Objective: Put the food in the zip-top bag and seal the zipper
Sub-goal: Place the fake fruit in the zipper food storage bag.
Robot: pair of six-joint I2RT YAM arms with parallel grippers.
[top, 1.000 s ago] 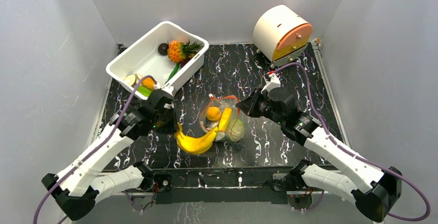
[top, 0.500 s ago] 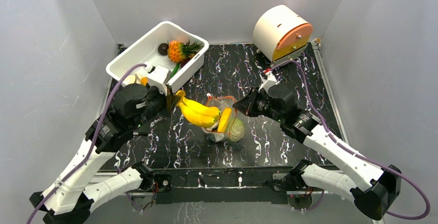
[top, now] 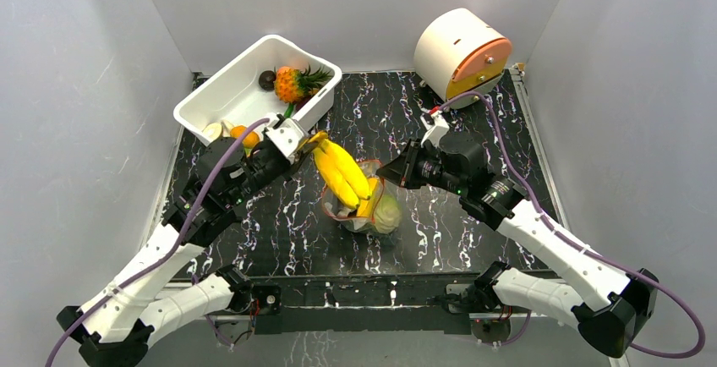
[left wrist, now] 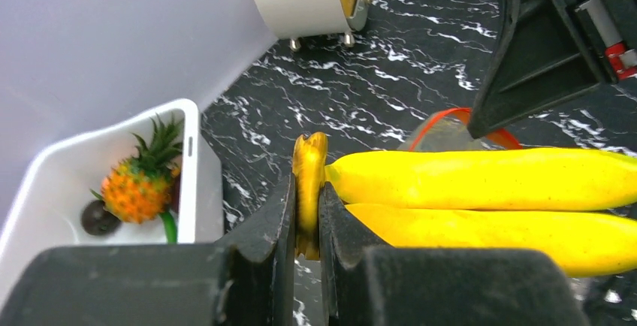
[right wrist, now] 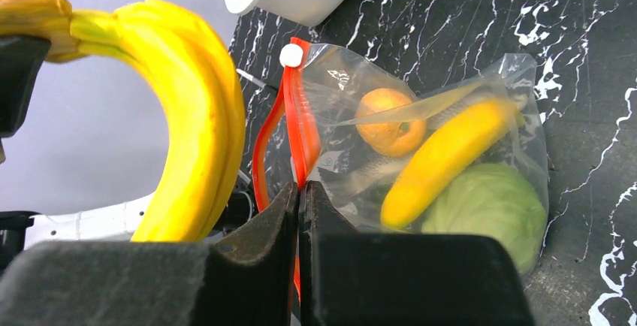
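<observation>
My left gripper [top: 306, 143] is shut on the brown stem [left wrist: 309, 183] of a yellow banana bunch [top: 341, 172], held in the air over the mouth of the zip-top bag [top: 365, 206]. The bunch also shows in the left wrist view [left wrist: 481, 198] and the right wrist view [right wrist: 191, 116]. My right gripper [top: 391, 172] is shut on the bag's red zipper strip [right wrist: 299, 127], holding the mouth open. Inside the clear bag [right wrist: 451, 161] lie an orange fruit [right wrist: 387, 122], a single banana [right wrist: 443, 159] and a light-green round fruit [right wrist: 488, 206].
A white tub [top: 221, 105] at the back left holds a toy pineapple [top: 294, 82], a dark round piece [top: 267, 79], an orange piece [top: 245, 136] and green pieces. A white and orange drum-shaped object [top: 461, 52] stands at the back right.
My left gripper lifted the banana bunch off the table and carried it right and up over the bag's mouth. My right gripper kept its hold on the zipper strip.
</observation>
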